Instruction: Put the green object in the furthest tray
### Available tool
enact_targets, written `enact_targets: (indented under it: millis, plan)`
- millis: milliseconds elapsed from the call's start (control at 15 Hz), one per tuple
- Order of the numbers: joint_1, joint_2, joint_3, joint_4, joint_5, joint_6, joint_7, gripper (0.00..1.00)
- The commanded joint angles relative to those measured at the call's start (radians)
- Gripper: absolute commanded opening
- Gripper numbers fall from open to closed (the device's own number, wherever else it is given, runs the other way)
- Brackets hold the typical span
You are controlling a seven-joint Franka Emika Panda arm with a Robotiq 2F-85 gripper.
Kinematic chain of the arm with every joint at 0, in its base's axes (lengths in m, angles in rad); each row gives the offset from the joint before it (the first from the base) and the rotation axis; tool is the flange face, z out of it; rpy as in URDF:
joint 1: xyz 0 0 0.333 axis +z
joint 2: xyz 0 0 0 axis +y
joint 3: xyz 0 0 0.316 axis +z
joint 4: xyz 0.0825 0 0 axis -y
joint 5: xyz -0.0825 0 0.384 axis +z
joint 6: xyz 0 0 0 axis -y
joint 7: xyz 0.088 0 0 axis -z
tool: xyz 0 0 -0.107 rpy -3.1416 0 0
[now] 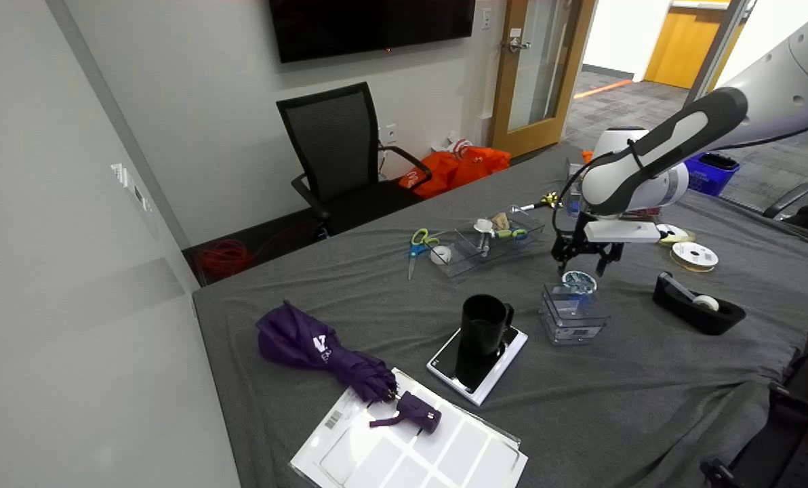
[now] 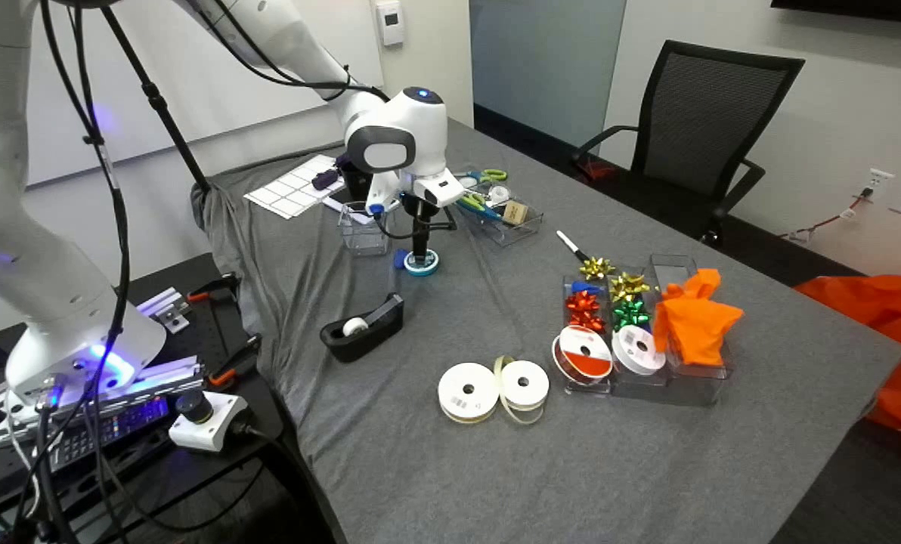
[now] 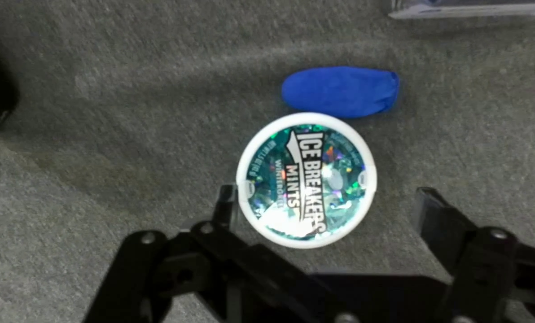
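The green object is a flat round mint tin [image 3: 307,179] with a shiny teal-green label and white rim. It lies on the grey cloth and also shows in both exterior views [image 1: 580,282] [image 2: 425,270]. My gripper [image 3: 328,197] is open above it, pointing down. The left finger in the wrist view is close beside the tin's rim; the right finger stands well apart from it. Clear trays stand around: one with scissors and tape [image 2: 507,237], a small clear stacked one [image 1: 573,333], and a group holding bows, ribbon spools and orange cloth [image 2: 700,391].
A blue oval item [image 3: 341,92] lies against or very near the tin. A black tape dispenser [image 2: 363,332] and ribbon spools [image 2: 469,391] lie nearby. A black mug [image 1: 483,325] stands on a white-edged box [image 1: 495,379]. A purple umbrella [image 1: 316,346] lies beyond.
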Motion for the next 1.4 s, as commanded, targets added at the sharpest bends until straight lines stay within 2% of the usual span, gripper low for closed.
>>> enact_targets:
  millis: [0,1333]
  plan:
    - [0.016,0.012,-0.012,0.002,-0.008,-0.011,0.016,1.0]
    - [0.018,0.053,-0.016,0.041,-0.004,-0.018,0.032,1.0]
